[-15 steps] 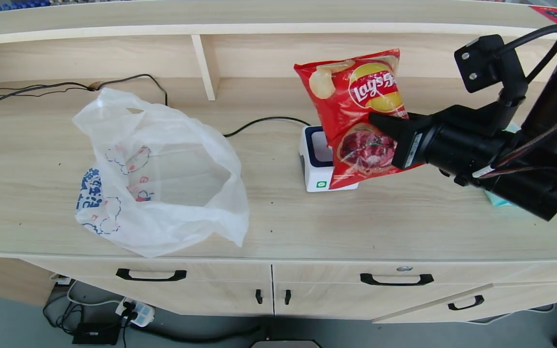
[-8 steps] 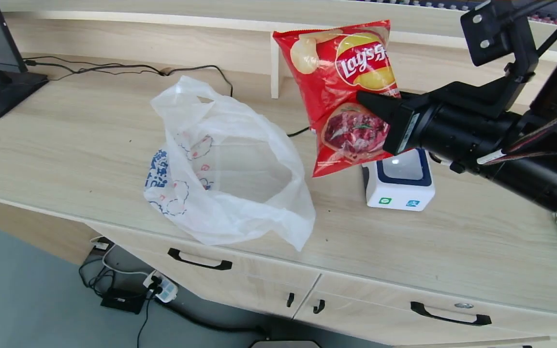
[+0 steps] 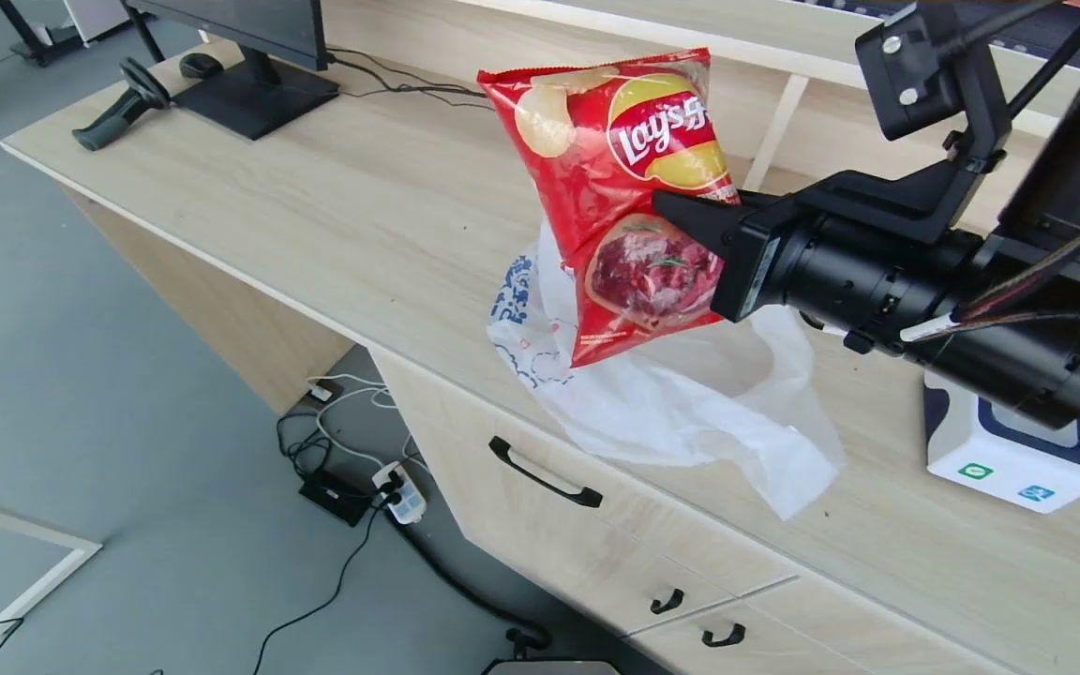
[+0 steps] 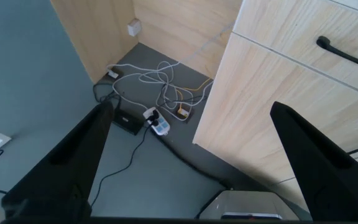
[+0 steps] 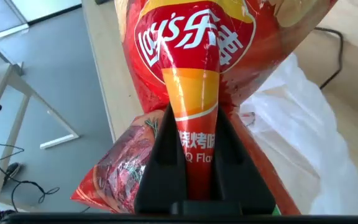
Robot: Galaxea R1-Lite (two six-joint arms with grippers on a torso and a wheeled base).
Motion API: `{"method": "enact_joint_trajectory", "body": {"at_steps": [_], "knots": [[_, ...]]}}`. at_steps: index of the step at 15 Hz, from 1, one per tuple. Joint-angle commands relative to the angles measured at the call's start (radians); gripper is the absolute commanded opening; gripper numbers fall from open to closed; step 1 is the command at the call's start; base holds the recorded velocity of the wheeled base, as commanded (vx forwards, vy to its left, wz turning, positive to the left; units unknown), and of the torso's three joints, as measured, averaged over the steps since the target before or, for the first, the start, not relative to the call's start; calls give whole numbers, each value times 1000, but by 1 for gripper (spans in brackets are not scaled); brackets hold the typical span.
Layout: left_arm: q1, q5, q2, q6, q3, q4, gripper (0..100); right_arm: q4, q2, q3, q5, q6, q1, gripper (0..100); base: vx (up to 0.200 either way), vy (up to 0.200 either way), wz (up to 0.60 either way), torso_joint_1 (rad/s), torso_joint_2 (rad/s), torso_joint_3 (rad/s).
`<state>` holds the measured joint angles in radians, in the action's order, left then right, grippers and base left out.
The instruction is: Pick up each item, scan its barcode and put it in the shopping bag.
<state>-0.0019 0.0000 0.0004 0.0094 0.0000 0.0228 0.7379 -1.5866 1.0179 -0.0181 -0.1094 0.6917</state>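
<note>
The right claw point(image 3: 690, 214) is closed on the chips point(image 3: 615, 159). It pinches the packet at its middle, so the packet hangs upright in the air with the printed front toward the head camera. The packet is held above the counter point(image 3: 315, 206), near one edge of the bag point(image 3: 690, 412), which lies slack with its mouth open. I judge that this height lets the packet go down into the opening. The scanner point(image 3: 999, 459) stands apart on the right, so scanning seems finished. The packet is red and shiny, puffed with air and creased where the fingers squeeze it. It has a yellow round mark and a picture of meat. The left claw point(image 4: 188, 112) is open and empty, low beside the drawers point(image 4: 291, 81), probably to keep out of the way.
</note>
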Motion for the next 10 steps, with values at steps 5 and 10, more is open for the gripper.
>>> {"method": "enact_joint_trajectory", "body": {"at_steps": [5,10], "knots": [[0,0,1,0,0,0,100,5,-128,38,-40,142,-58,0,0,0,0,0,0,0],[0,0,1,0,0,0,100,18,-159,103,-36,194,-124,0,0,0,0,0,0,0]]}}
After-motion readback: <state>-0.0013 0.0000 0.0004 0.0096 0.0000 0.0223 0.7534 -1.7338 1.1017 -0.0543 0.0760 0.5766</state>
